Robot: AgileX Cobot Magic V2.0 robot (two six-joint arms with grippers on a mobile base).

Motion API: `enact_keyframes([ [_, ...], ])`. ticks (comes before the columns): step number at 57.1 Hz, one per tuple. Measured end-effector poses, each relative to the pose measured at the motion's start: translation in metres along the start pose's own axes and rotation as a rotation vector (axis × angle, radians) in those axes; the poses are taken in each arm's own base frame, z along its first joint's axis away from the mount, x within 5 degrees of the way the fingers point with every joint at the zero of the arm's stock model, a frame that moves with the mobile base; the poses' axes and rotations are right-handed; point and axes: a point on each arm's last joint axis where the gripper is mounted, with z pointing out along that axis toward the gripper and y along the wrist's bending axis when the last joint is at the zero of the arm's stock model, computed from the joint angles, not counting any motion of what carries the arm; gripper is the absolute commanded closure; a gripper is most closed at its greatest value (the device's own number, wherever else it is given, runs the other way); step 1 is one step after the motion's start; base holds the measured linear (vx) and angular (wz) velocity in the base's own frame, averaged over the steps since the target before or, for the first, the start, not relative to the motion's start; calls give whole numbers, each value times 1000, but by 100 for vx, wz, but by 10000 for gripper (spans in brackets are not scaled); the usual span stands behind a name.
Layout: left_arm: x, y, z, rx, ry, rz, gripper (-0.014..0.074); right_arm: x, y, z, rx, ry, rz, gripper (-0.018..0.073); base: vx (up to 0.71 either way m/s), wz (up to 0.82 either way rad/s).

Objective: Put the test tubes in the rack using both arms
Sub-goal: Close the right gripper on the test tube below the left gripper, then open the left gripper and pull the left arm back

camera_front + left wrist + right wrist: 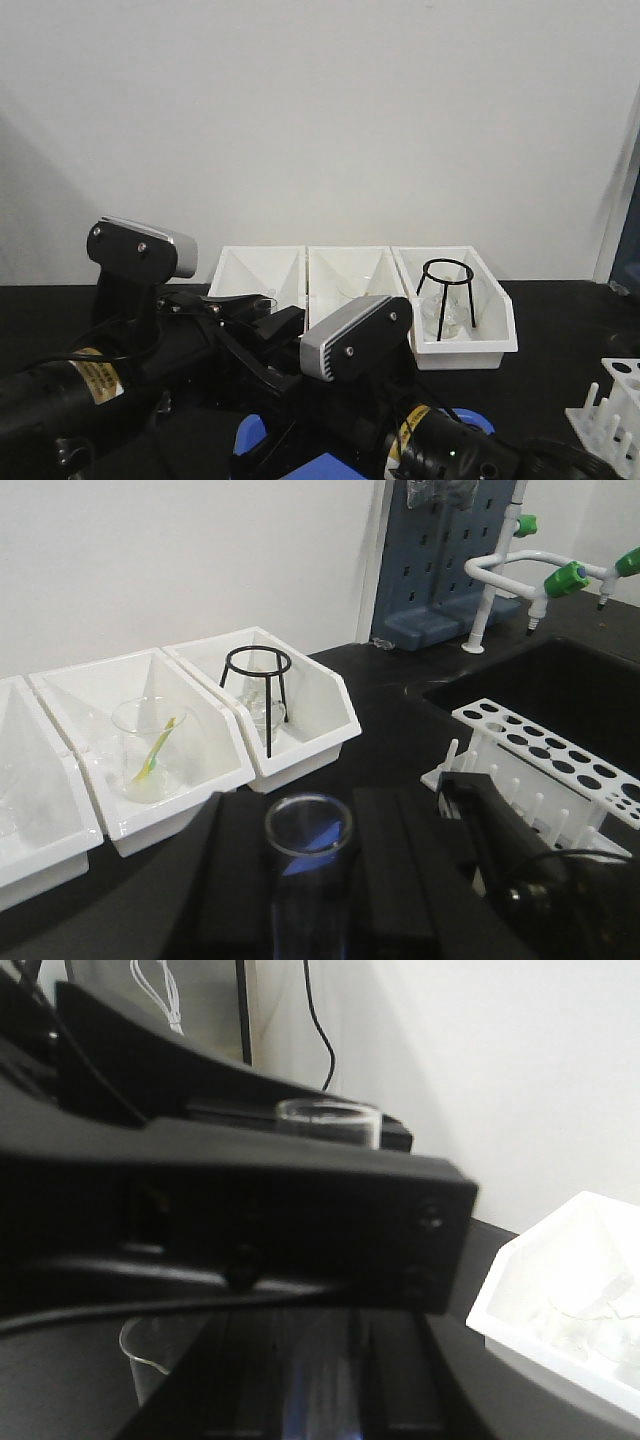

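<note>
One clear test tube point(308, 827) stands upright between both grippers. My left gripper point(308, 865) is shut on it just below the open rim. In the right wrist view the left gripper's jaw crosses sideways, with the tube's rim point(328, 1120) sticking up above it. The tube's lower part sits between the pads of my right gripper point(328, 1370), which is closed to the tube's width. The white rack point(545, 750) stands to the right by the sink and also shows in the front view point(612, 405). Its holes look empty.
Three white open-fronted bins point(262, 262) line the back. The right one holds a black wire tripod point(256, 695), the middle one a beaker with a green-yellow stick point(150, 750). A glass beaker point(150, 1355) stands below the grippers. A blue object point(250, 440) lies under the arms. A black sink point(560, 685) lies behind the rack.
</note>
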Motion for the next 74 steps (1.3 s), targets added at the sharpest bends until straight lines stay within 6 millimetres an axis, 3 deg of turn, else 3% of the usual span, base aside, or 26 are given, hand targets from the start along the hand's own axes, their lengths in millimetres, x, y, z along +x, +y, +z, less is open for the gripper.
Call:
enact_keyframes([
  [19, 0, 0, 0, 0, 0, 1, 570, 0, 0, 0, 0, 0, 0, 569, 0, 0],
  [25, 0, 0, 0, 0, 0, 20, 481, 0, 0, 0, 0, 0, 0, 568, 0, 0],
  [40, 0, 0, 0, 0, -1, 60, 158, 0, 0, 0, 0, 0, 0, 567, 0, 0],
  [46, 0, 0, 0, 0, -2, 58, 92, 0, 0, 0, 0, 1, 0, 567, 0, 0],
  [58, -11, -1, -6, 0, -81, 57, 96, 1, 0, 0, 4, 14, 0, 567, 0, 0],
  [74, -42, -5, -43, 14, -255, 69, 132, 1, 0, 0, 4, 15, 0, 567, 0, 0],
])
